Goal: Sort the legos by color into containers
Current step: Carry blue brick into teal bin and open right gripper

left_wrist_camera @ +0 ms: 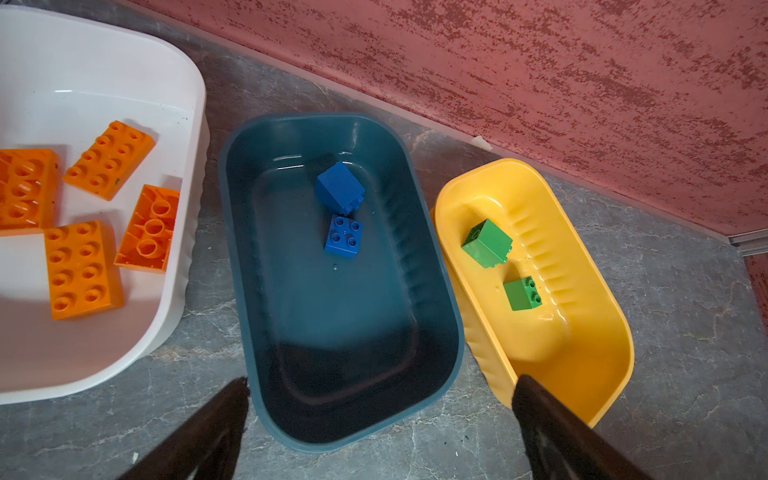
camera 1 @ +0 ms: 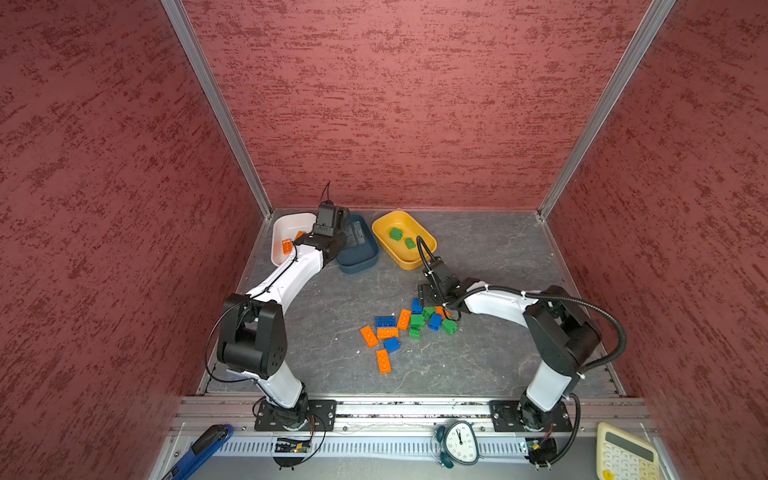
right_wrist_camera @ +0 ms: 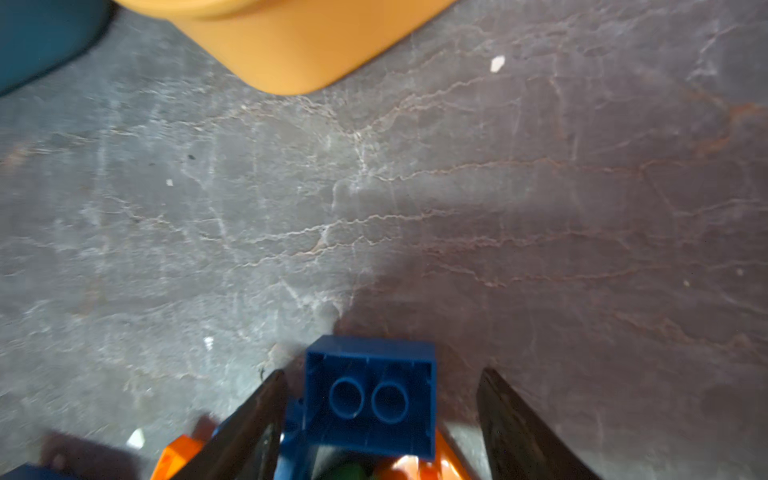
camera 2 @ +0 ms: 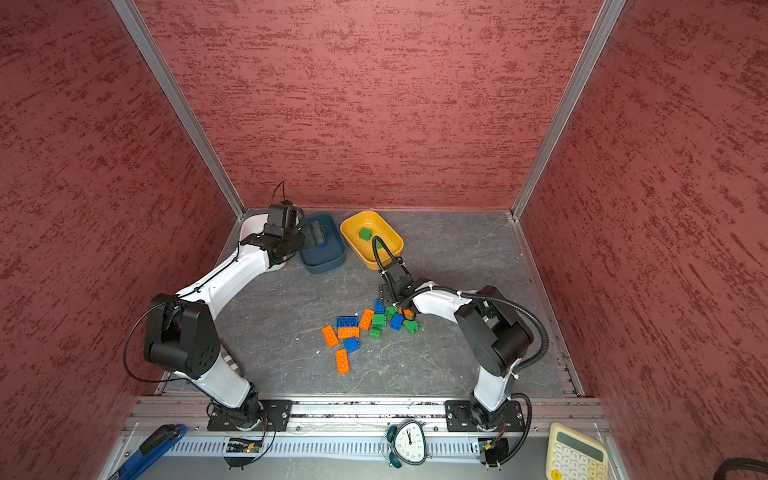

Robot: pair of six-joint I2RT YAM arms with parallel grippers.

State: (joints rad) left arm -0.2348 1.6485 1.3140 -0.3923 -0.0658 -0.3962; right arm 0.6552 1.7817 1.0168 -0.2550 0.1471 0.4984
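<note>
A blue brick (right_wrist_camera: 370, 399) is being straddled, ungripped, by the half-open right gripper (right_wrist_camera: 382, 374). The left gripper (left_wrist_camera: 382, 381) is being held wide, well apart.

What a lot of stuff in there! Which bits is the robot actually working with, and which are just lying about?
Part of the job:
loose bricks, white tub, teal tub, yellow tub, with the bricks already in them.

Just lying about:
alarm clock, calculator, blue-handled tool.
</note>
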